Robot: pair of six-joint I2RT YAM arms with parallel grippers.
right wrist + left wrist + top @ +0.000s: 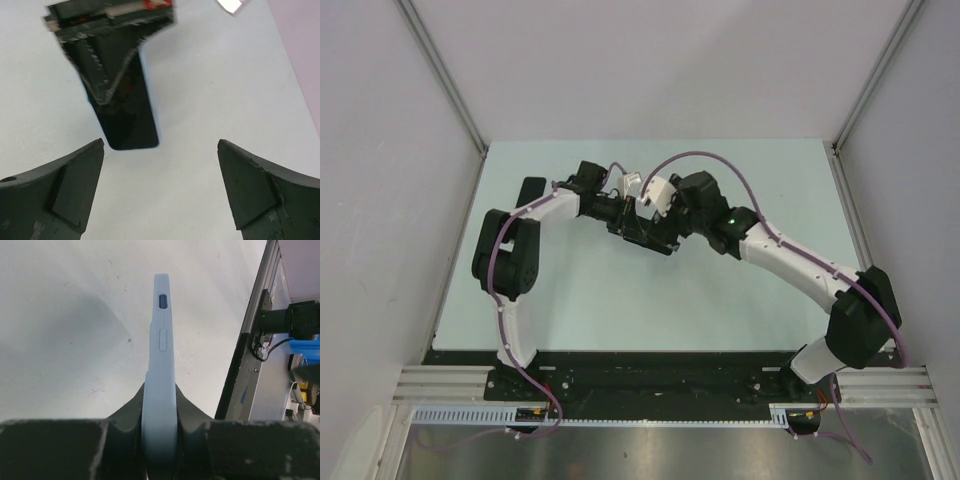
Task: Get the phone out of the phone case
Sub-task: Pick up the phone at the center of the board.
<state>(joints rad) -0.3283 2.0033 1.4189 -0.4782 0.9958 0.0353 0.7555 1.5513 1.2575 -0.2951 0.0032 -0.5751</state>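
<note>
My left gripper (160, 440) is shut on the pale blue phone case (161, 355), which I see edge-on with its side buttons facing the camera. It is held above the table. In the right wrist view the dark face of the phone (131, 122) hangs down from the left gripper's fingers (100, 65). My right gripper (160, 172) is open and empty, a short way off the phone's free end, with nothing between its fingers. In the top view both grippers meet mid-table, left gripper (623, 213) and right gripper (665, 222), with the phone (648, 238) between them.
A black object (530, 190) lies on the pale table at the far left, behind the left arm. White walls close in the table on three sides. The metal rail and cables run along the near edge (252, 365).
</note>
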